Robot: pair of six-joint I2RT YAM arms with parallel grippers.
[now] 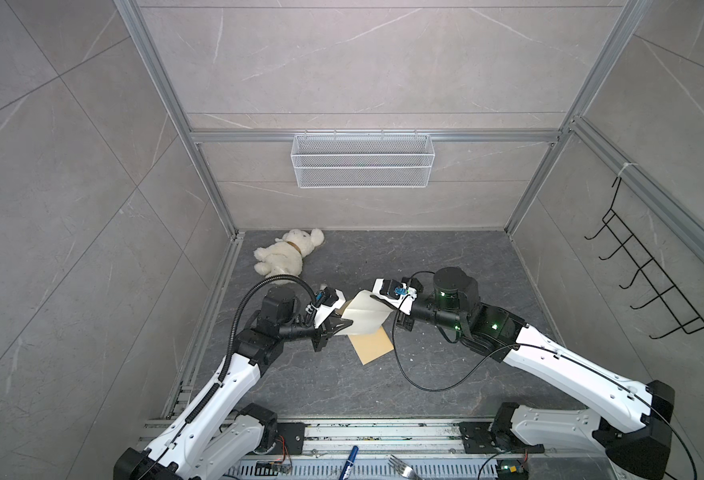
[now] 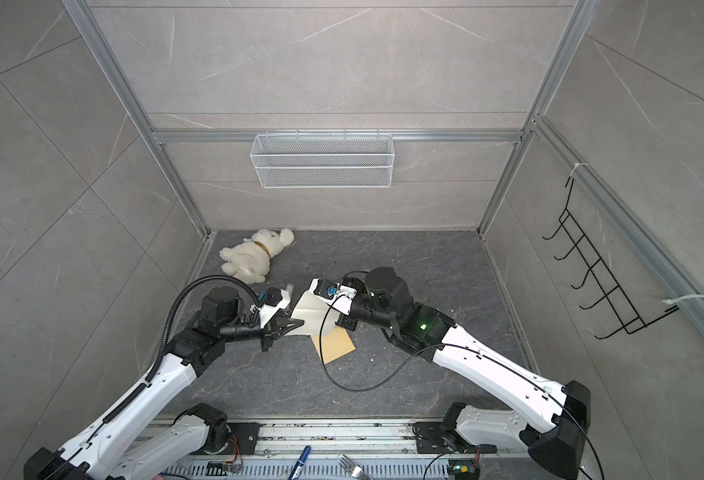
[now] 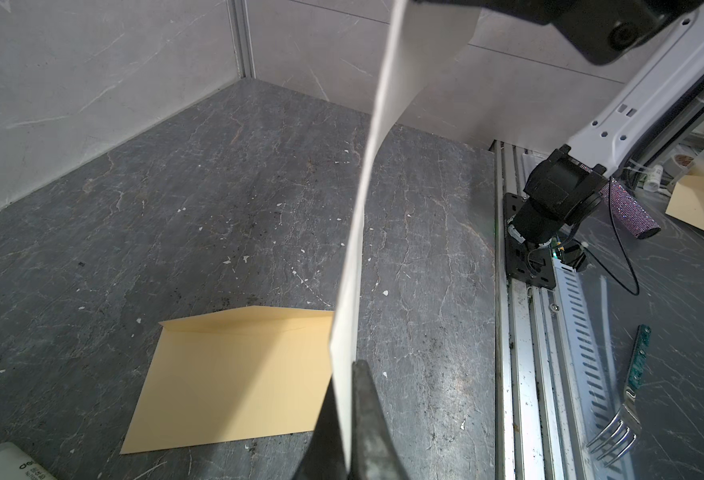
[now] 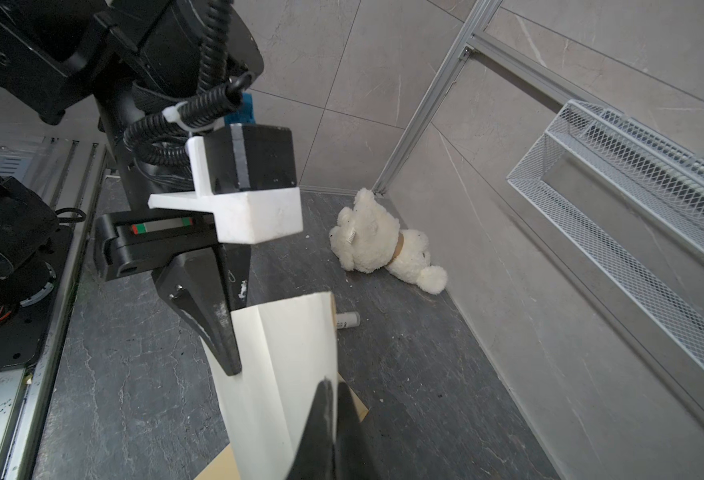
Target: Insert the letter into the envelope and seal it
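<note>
Both grippers hold the letter [image 1: 366, 318], a pale cream sheet with fold creases, in the air at mid-table. My left gripper [image 1: 344, 324] is shut on its left edge, and the left wrist view shows the sheet [image 3: 362, 208] pinched edge-on between the jaws [image 3: 348, 370]. My right gripper [image 1: 377, 298] is shut on the far right edge, and the right wrist view shows it [image 4: 331, 386] clamped on the sheet [image 4: 283, 353]. The yellow-tan envelope [image 1: 373, 345] lies flat on the table under the letter, partly covered by it, with its flap side [image 3: 234, 374] showing.
A white plush bear [image 1: 285, 255] lies at the back left corner. A white tube [image 4: 348, 320] lies on the table near the letter. A wire basket [image 1: 362, 160] hangs on the back wall and a black hook rack [image 1: 649, 274] on the right wall. A fork [image 1: 402, 467] and a marker [image 1: 351, 457] lie by the front rail.
</note>
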